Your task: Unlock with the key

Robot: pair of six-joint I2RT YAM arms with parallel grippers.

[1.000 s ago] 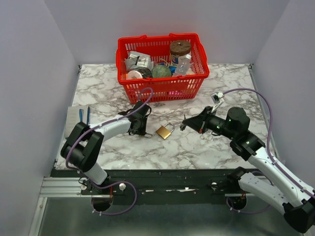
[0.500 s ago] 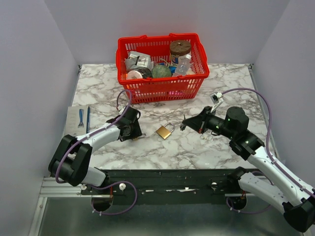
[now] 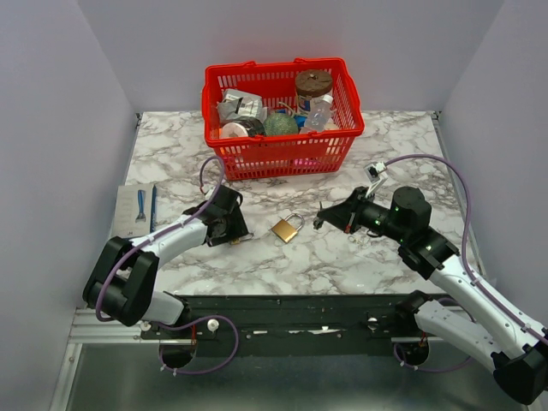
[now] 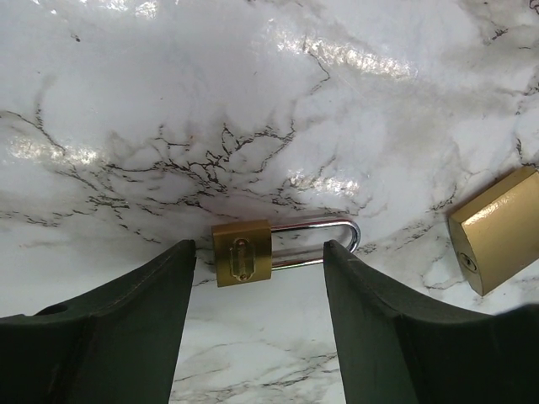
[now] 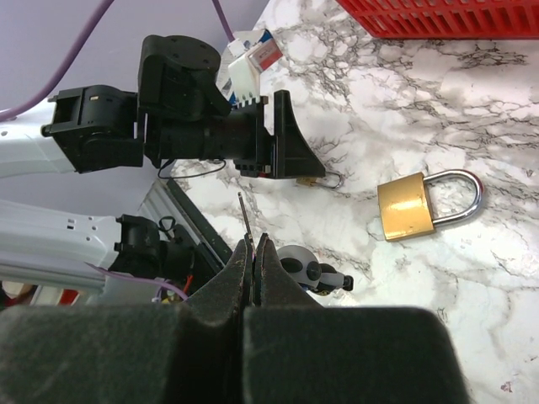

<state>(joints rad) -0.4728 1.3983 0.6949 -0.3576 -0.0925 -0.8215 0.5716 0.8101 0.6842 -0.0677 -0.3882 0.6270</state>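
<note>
The right hand [image 5: 253,246] is clenched on the key [image 5: 243,215], near the right side of the large brass padlock [image 3: 286,229]. The left hand [image 4: 259,246] is released, its fingers spread either side of a small brass padlock [image 4: 242,252] (lying flat on the marble worktop [image 3: 171,154]).

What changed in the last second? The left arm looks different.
The left claw drew back to the left, away from the large padlock, and opened. The small padlock now lies between its fingers, untouched. Unchanged: the right claw stays shut on the key, and the large padlock and red basket haven't moved.
</note>
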